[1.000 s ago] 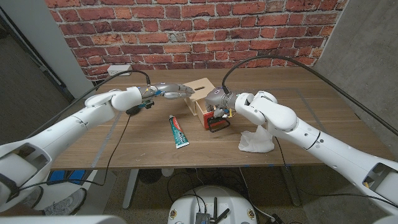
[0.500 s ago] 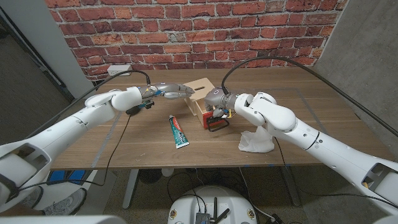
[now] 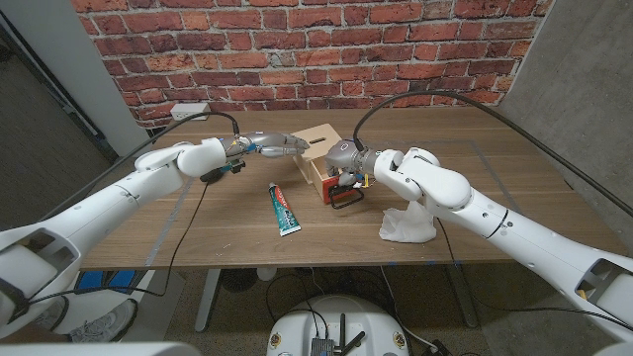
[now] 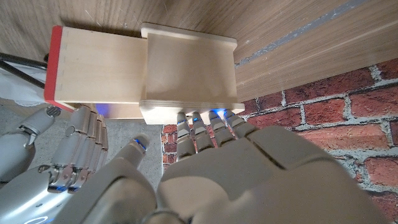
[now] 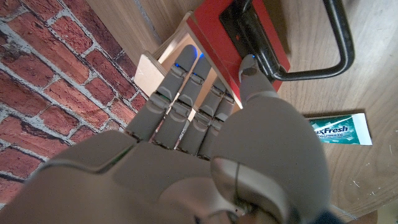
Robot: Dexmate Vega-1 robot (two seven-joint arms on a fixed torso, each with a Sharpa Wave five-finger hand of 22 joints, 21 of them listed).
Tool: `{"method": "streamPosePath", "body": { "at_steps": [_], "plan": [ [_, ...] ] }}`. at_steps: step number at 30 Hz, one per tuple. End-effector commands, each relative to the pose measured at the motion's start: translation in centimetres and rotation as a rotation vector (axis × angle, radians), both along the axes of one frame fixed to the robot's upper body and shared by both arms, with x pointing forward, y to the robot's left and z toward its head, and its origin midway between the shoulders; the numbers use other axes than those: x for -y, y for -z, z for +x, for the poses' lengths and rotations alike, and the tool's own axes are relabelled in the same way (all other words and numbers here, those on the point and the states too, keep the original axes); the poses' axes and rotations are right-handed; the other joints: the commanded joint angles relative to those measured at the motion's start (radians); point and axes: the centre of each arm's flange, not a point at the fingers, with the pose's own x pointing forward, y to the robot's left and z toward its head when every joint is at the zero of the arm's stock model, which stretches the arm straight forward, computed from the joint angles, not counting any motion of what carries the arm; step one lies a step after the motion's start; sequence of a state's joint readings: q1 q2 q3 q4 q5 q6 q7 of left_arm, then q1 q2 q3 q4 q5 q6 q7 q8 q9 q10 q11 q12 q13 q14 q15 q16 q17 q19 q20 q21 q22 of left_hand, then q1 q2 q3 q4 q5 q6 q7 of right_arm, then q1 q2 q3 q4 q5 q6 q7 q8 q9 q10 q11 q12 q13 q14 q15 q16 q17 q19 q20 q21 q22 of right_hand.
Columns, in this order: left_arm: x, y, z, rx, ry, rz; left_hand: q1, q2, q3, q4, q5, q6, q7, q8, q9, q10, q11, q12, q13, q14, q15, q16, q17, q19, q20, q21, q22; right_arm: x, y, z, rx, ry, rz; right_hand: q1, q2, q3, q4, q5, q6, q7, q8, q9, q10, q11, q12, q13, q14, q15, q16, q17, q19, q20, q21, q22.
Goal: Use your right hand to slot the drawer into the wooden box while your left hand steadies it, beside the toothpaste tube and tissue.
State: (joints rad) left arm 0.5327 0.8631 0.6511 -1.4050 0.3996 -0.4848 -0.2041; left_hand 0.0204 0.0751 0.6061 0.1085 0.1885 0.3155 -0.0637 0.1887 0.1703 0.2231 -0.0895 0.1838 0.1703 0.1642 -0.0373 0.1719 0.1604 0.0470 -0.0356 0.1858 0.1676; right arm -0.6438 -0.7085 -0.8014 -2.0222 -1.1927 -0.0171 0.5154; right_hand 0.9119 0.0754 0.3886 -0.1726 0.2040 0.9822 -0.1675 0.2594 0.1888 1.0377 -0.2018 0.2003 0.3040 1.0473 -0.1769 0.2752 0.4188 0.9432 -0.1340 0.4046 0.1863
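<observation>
drawer (image 4: pixel 93 68) half inside wooden box (image 4: pixel 189 74); right robot hand (image 5: pixel 205 118) on its red front.

The toothpaste tube (image 5: pixel 341 131) bears the partly readable word "xFresh".

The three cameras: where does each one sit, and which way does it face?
Head view: on the robot's head, looking down at the table; both arms show.
Left wrist view: behind the left hand, facing the wooden box.
Right wrist view: behind the right hand, facing the drawer.
All three share the box and drawer.
</observation>
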Motion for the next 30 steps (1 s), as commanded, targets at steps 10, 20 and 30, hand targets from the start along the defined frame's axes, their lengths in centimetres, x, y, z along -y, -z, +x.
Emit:
{"method": "streamPosePath", "body": {
  "at_steps": [10, 20, 30],
  "plan": [
    [-0.15, 0.12, -0.25, 0.001, -0.011, -0.005, 0.014, 0.071, 0.009, -0.006, 0.003, 0.012, 0.001, 0.001, 0.004, 0.012, -0.003, 0.002, 0.003, 0.012, -0.088, 0.003, 0.005, 0.008, -0.173, 0.002, 0.0, 0.55, -0.71, 0.73, 0.006, -0.015, 0.002, -0.006, 0.016, 0.02, 0.008, 0.008, 0.006, -0.009, 0.001, 0.004, -0.01, 0.003, -0.001, 0.003, -0.002, -0.052, -0.007, 0.002, -0.004, -0.078, 0.002, 0.001],
    [0.07, 0.18, -0.13, 0.001, -0.008, -0.005, 0.014, 0.071, 0.012, -0.008, 0.003, 0.013, 0.001, 0.001, 0.004, 0.012, -0.002, 0.002, 0.003, 0.012, -0.088, 0.003, 0.005, 0.009, -0.173, 0.001, 0.0, 0.33, -0.87, 1.01, 0.007, -0.022, 0.01, -0.004, 0.017, 0.022, 0.008, 0.008, 0.008, -0.01, 0.0, 0.004, -0.011, 0.001, 0.0, 0.004, -0.003, -0.052, -0.007, 0.003, -0.005, -0.078, 0.001, 0.001],
    [0.13, 0.23, -0.05, -0.001, -0.011, -0.008, 0.015, 0.072, 0.015, -0.009, 0.003, 0.013, 0.0, 0.0, 0.004, 0.012, -0.002, 0.002, 0.003, 0.013, -0.088, 0.003, 0.005, 0.01, -0.173, 0.001, 0.0, -0.02, -0.86, 1.26, 0.012, -0.019, 0.02, -0.004, 0.017, 0.022, 0.008, 0.008, 0.008, -0.01, 0.0, 0.005, -0.012, 0.001, 0.0, 0.004, -0.002, -0.052, -0.006, 0.005, -0.006, -0.077, 0.001, 0.001]
  ]
}}
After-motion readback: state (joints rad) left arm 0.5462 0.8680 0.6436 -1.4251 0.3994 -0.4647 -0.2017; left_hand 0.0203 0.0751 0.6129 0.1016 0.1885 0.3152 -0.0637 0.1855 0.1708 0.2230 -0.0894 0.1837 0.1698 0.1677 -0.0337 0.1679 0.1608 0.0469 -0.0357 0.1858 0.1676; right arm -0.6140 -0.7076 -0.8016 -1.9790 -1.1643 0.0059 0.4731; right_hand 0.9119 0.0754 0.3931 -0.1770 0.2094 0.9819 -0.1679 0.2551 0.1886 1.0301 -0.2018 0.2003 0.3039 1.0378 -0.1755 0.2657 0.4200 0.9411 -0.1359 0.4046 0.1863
